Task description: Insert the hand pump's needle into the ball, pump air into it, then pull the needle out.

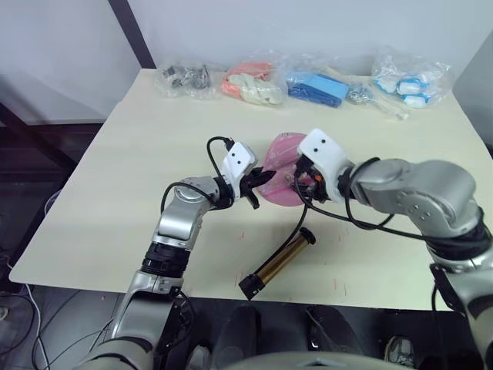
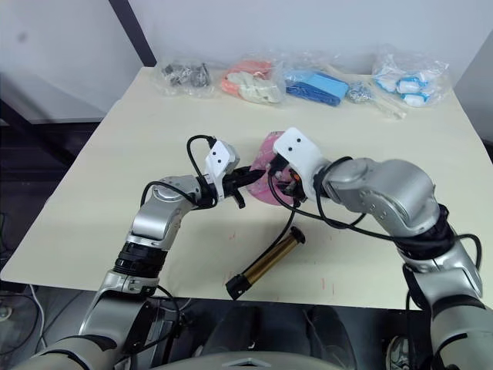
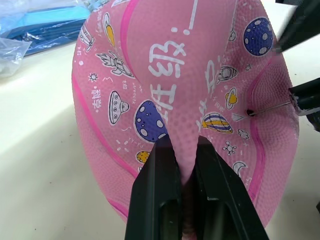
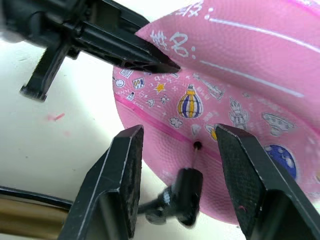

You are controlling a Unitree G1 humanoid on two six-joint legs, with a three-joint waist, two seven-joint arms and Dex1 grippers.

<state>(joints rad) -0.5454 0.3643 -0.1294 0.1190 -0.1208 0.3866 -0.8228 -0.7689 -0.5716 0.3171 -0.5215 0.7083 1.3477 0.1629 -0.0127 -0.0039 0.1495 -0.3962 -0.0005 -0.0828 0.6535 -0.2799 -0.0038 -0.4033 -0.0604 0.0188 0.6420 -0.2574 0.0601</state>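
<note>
Cream-coloured desk [image 1: 115, 185] against a pale wall carries four clear bags of parts [image 1: 296, 81] along its far edge, upper centre of the head views. At frame centre the sagging pink ball [image 3: 180, 95] is pinched by the left tool [image 3: 186, 165], its two fingers closed on a fold of the rubber, while the right tool [image 4: 182, 157] stands open, its fingers on either side of the needle [image 4: 194, 156], whose tip sits in the ball's valve hole. Lower centre, the hand pump [image 1: 283, 260] lies flat on the desk, its black hose rising toward the right tool.
</note>
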